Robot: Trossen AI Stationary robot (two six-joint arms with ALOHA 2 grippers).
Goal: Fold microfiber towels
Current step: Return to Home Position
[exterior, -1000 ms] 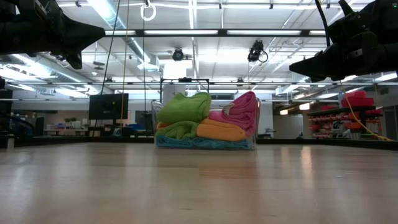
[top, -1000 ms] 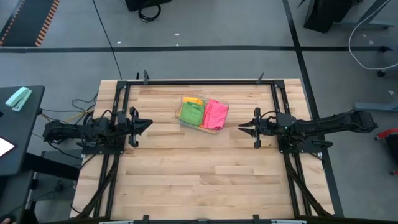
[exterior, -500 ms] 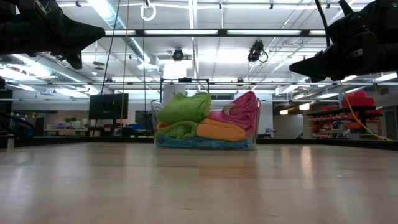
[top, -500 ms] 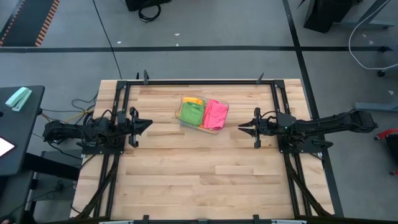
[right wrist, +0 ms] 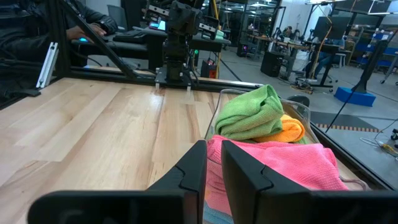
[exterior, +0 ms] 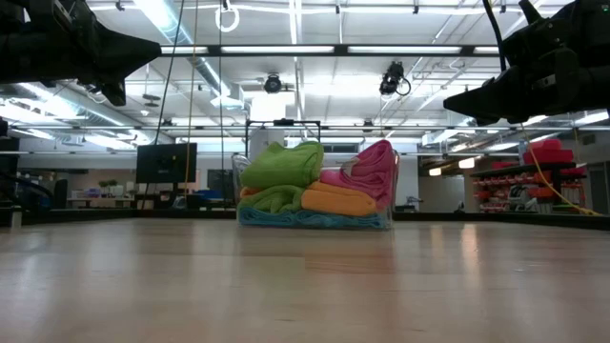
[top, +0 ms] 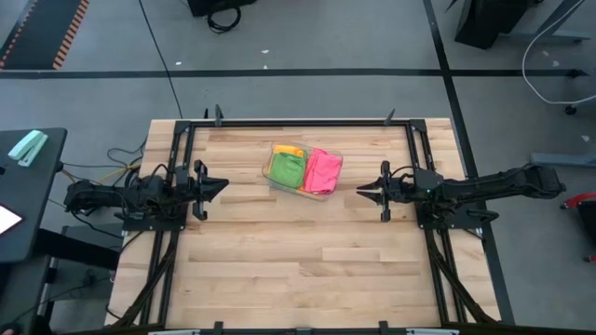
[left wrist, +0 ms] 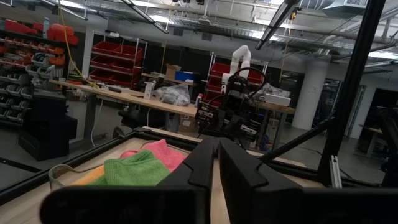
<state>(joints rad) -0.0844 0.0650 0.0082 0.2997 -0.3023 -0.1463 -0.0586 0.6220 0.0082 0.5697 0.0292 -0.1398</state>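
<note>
left gripper (top: 216, 184), right gripper (top: 363, 193): both closed, empty, flanking tray (top: 323, 194) | towels (top: 307, 169) folded inside; step: homing | next: settle arms; seemingly nothing left to fold

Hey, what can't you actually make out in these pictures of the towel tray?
Towel count: high view, the green towel and pink towel cover the layers beneath.
Most of the blue towel: low view, only an edge shows under the stack.
Far wall of the tray: low view, hidden behind the towels.
</note>
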